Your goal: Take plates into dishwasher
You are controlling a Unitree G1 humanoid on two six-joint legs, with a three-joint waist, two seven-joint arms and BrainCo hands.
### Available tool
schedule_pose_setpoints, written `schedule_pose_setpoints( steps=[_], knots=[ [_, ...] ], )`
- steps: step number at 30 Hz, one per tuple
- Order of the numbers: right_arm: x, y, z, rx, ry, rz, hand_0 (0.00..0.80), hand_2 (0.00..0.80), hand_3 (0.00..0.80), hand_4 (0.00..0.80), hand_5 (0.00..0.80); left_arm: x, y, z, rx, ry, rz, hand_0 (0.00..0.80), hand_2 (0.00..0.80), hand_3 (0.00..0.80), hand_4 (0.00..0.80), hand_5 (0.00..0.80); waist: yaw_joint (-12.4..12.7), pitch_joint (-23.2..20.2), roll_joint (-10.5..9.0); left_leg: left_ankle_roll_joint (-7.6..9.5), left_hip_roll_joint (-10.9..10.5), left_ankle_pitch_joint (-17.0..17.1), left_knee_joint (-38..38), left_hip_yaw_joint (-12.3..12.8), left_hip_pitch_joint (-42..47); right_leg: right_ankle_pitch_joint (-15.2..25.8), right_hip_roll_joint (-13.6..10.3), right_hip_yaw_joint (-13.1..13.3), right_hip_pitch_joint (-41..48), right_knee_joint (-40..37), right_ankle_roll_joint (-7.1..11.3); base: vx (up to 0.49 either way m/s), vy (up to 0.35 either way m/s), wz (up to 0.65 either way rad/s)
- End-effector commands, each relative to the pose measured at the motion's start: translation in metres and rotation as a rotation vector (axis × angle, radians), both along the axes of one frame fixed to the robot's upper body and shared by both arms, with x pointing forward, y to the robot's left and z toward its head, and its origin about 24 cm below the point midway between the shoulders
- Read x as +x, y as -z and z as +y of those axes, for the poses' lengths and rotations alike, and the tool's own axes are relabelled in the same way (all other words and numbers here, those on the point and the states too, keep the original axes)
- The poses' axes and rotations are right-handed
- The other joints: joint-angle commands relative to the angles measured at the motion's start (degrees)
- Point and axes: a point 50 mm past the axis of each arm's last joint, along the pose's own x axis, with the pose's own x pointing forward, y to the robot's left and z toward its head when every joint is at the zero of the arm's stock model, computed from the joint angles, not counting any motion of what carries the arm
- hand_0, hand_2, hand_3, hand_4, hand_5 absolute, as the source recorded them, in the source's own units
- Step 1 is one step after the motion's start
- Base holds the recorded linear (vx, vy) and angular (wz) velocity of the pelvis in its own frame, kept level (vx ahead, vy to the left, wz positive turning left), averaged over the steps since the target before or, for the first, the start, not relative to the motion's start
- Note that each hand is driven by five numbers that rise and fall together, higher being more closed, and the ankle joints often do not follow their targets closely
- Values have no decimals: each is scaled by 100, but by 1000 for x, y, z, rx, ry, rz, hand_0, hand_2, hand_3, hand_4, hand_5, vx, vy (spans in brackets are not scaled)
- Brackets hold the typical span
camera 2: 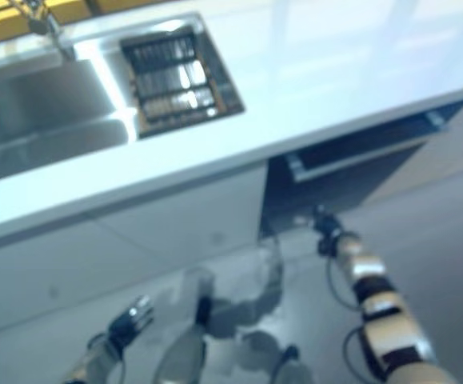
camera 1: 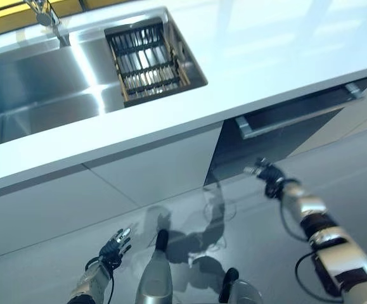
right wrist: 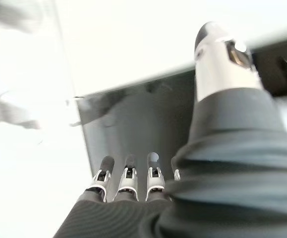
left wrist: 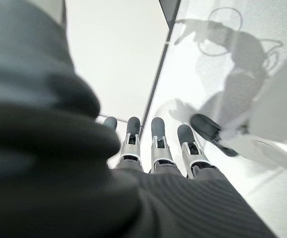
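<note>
Bright countertop (camera 1: 284, 57) glare; right eye view seemingly blurred.

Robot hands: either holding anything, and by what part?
Nothing held. Left robot hand and right robot hand both hang open, short of the dishwasher door.

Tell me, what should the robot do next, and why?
Probably raise the right hand to the dishwasher handle. The dishwasher looks shut, the open hand hangs below its handle, and no plates show. The left hand hangs idle.
</note>
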Motion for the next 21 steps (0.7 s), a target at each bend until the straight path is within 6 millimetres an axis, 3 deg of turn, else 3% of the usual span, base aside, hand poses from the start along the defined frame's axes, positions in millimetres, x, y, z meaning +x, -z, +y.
schedule_pose_setpoints(
  steps=[1, 2, 3, 5, 6, 8, 10, 11, 13, 14, 17, 21],
  knots=[
    [-41, 43, 5, -78, -32, 122, 0, 0, 0, 0, 0, -39, 17, -2, 61, 71, 164, 0, 0, 0, 0, 0, 195, -289, -98, 38, 57, 619, -261, 311, -158, 802, 447, -325, 207, -614, -616, 131, -100, 56],
    [-50, 51, 6, -73, -27, 167, 0, 0, 0, 0, 0, -42, 19, -4, 67, 87, 178, 0, 0, 0, 0, 0, 200, -309, -110, 44, 43, 585, -235, 323, -121, 821, 434, -362, 250, -648, -612, 42, -51, 55],
    [-77, 73, 9, -61, -22, 272, 0, 0, 0, 0, 0, -46, 22, -10, 75, 125, 197, 0, 0, 0, 0, 0, 186, -393, -169, 89, -51, 364, 122, 409, 1, 890, 332, -487, 296, -751, -606, -24, -10, 46],
    [-97, 87, 10, -36, -11, 369, 0, 0, 0, 0, 0, -42, 24, -18, 69, 169, 205, 0, 0, 0, 0, 0, 106, -483, -246, 124, -143, 179, 662, 597, 49, 984, 229, -658, 290, -836, -633, -82, 19, 32],
    [-114, 96, 7, -37, 5, 441, 0, 0, 0, 0, 0, -36, 24, -24, 67, 204, 205, 0, 0, 0, 0, 0, -3, -515, -307, 181, -244, -83, 1200, 826, 153, 1012, 135, -784, 302, -840, -670, -115, 61, 36],
    [-134, 106, -1, -85, 13, 522, 0, 0, 0, 0, 0, -25, 23, -30, 66, 256, 207, 0, 0, 0, 0, 0, -199, -614, -308, 212, -167, -276, 1470, 1231, 351, 1024, 75, -906, 281, -819, -684, -111, 117, 66],
    [-148, 111, -7, -78, 80, 575, 0, 0, 0, 0, 0, -17, 21, -35, 64, 310, 215, 0, 0, 0, 0, 0, -374, -712, -250, 198, -41, -332, 1226, 1479, 668, 1041, 66, -976, 288, -813, -653, -67, 191, 69],
    [-157, 114, -10, -58, 137, 600, 0, 0, 0, 0, 0, -13, 21, -37, 73, 363, 224, 0, 0, 0, 0, 0, -475, -814, -162, 205, -25, -339, 663, 1610, 903, 1083, 78, -1018, 312, -842, -572, -29, 222, 8],
    [-167, 117, -13, -61, 189, 632, 0, 0, 0, 0, 0, -12, 21, -42, 71, 423, 248, 0, 0, 0, 0, 0, -559, -933, -102, 239, -83, -397, 13, 1671, 1143, 1181, 62, -1013, 328, -928, -462, 0, 213, -2],
    [-174, 119, -14, -66, 201, 653, 0, 0, 0, 0, 0, -14, 23, -45, 72, 457, 268, 0, 0, 0, 0, 0, -588, -1008, -86, 277, -154, -413, -232, 1583, 1217, 1211, 77, -951, 321, -985, -420, 20, 178, 71],
    [-191, 123, -19, -125, 175, 730, 0, 0, 0, 0, 0, -23, 26, -48, 44, 482, 288, 0, 0, 0, 0, 0, -648, -1138, -119, 370, -273, -536, -289, 1546, 1257, 1283, 36, -834, 248, -1047, -333, 29, 117, 81],
    [-200, 126, -18, -178, 140, 766, 0, 0, 0, 0, 0, -35, 30, -53, -1, 465, 306, 0, 0, 0, 0, 0, -586, -1230, -184, 469, -350, -625, -333, 1529, 1311, 1350, 29, -801, 325, -1181, -269, 14, 32, 3]
  ],
)
